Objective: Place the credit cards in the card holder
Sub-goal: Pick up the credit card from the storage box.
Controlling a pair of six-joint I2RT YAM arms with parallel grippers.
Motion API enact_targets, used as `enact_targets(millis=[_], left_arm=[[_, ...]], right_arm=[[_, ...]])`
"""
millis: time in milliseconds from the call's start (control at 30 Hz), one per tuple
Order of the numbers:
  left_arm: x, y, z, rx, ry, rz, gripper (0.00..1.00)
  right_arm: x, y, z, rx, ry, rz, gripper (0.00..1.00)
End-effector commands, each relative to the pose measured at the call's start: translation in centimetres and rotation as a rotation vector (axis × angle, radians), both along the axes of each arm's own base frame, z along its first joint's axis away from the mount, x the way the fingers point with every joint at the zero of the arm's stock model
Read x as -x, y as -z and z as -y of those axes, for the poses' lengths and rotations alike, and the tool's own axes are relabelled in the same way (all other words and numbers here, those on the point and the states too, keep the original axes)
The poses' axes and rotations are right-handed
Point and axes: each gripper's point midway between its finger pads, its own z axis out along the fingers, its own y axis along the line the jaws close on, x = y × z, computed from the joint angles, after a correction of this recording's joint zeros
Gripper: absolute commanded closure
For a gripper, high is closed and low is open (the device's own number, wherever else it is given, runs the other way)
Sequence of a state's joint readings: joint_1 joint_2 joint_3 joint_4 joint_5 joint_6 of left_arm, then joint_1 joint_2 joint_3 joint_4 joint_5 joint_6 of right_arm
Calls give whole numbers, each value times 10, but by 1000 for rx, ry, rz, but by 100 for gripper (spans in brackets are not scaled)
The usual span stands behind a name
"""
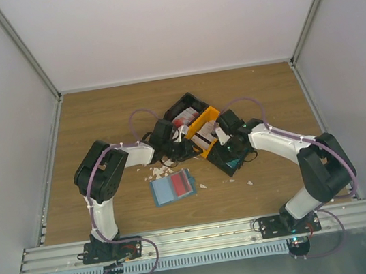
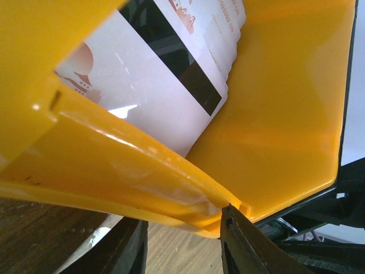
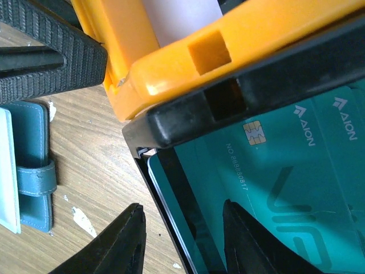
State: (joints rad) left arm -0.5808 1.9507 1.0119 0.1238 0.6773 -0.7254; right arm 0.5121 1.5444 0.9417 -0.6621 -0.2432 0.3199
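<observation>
In the top view the card holder (image 1: 162, 192) lies open on the table (image 1: 97, 115) just below centre, between the two arms, with a red card (image 1: 180, 183) lying on it. White scraps (image 1: 155, 173) are scattered at its upper left, and a few more lie to its right.

Above it, at mid-frame, three trays crowd together: a black tray (image 1: 185, 102) at the top with red-and-white cards in it, an orange tray (image 1: 211, 113) beside it, and a second black tray (image 3: 188, 111) at the lower right.

The left gripper (image 2: 182, 245) is at the orange tray's near rim. Its jaws are partly open and hold nothing; the right fingertip touches the rim's underside. White cards (image 2: 154, 85) with a black stripe stand stacked inside this tray, filling the upper middle of the left wrist view.

The right gripper (image 3: 182, 240) is also open and holds nothing. Its fingers straddle the second black tray's wall, one outside over the wood, one inside over the teal cards (image 3: 285, 182) that lie flat there. The card holder's strap shows at that view's left edge.
</observation>
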Motion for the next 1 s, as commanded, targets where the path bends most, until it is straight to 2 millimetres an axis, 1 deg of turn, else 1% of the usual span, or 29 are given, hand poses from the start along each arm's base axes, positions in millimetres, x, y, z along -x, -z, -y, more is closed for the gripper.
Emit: enact_targets(millis=[0,133,233,300,467,600,767,867,967], left_arm=[[-6,-6,9,23,16,41,62],[-7,-6,9,24,18,39,62],[-7,-7,9,24,20,40,62],[-6,-6,9,23,21,39,62],[-6,-7,9,22,22,39,62],[-6,-8,9,25,24,41,62],[-6,-12,9,28,24,49,62],[-6,-15,9,32,25,57,61],[-6,-21,8,36,24,73,58]], right_arm=[[0,2,-2,21,-13,5,61],[3,12,-7,29,-58,-14,63],[3,12,-9,33,-68,-11,69],[0,6,-10,25,-64,4,76],[-2,-12,-10,5,-34,40,86],[-1,-15,-3,30,-9,53,94],[-5,-20,2,49,17,76,96],[-11,-26,5,64,38,110,96],[-19,-33,12,76,66,151,99]])
